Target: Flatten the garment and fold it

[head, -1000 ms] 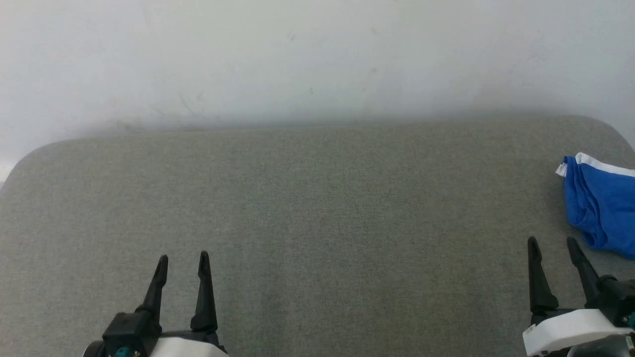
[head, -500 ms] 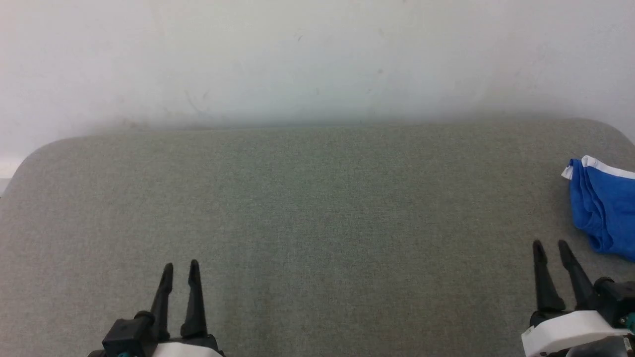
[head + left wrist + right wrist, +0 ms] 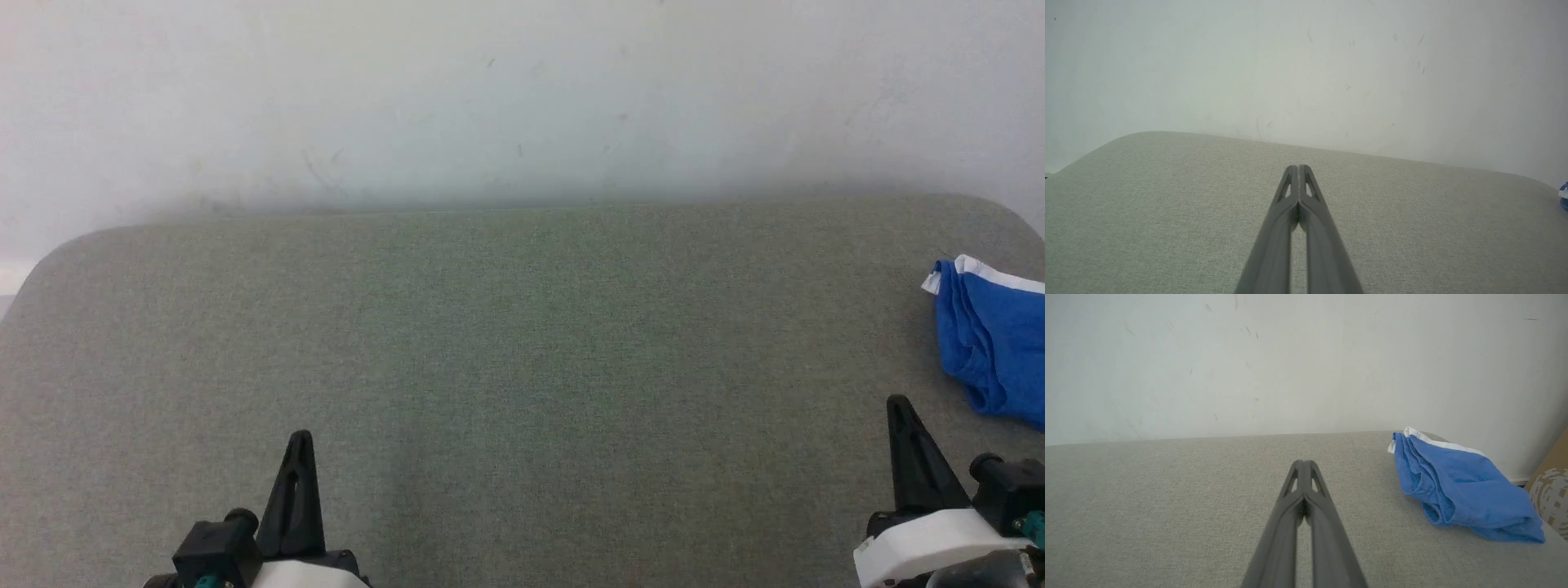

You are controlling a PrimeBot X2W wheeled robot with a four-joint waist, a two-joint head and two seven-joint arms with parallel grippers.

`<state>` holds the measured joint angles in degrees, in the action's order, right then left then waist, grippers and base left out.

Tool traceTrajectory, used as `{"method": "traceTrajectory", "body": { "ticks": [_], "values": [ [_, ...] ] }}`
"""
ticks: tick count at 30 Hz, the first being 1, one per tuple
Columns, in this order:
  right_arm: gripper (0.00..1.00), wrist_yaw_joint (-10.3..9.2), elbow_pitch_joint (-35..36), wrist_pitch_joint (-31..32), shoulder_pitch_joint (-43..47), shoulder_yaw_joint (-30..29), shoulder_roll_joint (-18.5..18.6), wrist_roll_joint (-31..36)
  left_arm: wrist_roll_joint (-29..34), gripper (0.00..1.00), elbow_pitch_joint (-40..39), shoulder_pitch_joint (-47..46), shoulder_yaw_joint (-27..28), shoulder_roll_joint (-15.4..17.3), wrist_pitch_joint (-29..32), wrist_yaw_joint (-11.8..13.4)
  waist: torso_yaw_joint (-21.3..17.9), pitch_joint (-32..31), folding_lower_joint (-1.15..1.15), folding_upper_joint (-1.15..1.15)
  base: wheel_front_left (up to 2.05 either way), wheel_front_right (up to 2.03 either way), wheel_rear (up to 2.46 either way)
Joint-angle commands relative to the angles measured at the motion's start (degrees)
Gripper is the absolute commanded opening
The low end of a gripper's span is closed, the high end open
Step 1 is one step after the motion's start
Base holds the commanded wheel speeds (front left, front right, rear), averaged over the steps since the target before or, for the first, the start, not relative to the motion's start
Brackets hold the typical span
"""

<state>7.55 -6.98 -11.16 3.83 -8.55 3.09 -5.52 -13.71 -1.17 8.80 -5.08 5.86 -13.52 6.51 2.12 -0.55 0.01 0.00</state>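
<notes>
Lying bunched on grey surface [image 3: 522, 367], blue garment [image 3: 992, 335], left fingers [image 3: 298, 490] and right fingers [image 3: 914, 457] pressed together, empty.

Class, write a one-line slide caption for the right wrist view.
Shut and empty, the right tool points across the grey cushion; the bunched blue garment lies apart to its right.

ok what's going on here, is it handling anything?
Nothing is being handled right now. The left gripper and right gripper are both shut on nothing, low at the near edge of the grey fabric surface. The blue garment lies in a bunched, layered heap at the far right of that surface, white trim showing along one edge. It sits ahead and to the right of the right gripper, apart from it.
</notes>
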Motion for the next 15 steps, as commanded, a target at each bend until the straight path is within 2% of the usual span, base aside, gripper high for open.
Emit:
{"method": "traceTrajectory", "body": {
  "ticks": [1, 15],
  "values": [
    [0.0, -0.01, 0.3, 0.2, -0.4, 0.3, 0.0, 0.5, 0.7, 0.0, 0.1, -0.8, 0.3, -0.2, 0.4, -0.6, 0.0, 0.0, 0.0, 0.0, 0.0, 0.0, 0.0],
    [0.0, -0.01, 1.2, 1.5, -0.8, 1.4, -0.1, 1.1, 2.3, 0.0, 0.2, -1.8, 0.9, -0.5, 2.0, -1.4, -0.3, 0.1, 0.0, 0.0, 0.0, 0.0, 0.0]
  ]
}}
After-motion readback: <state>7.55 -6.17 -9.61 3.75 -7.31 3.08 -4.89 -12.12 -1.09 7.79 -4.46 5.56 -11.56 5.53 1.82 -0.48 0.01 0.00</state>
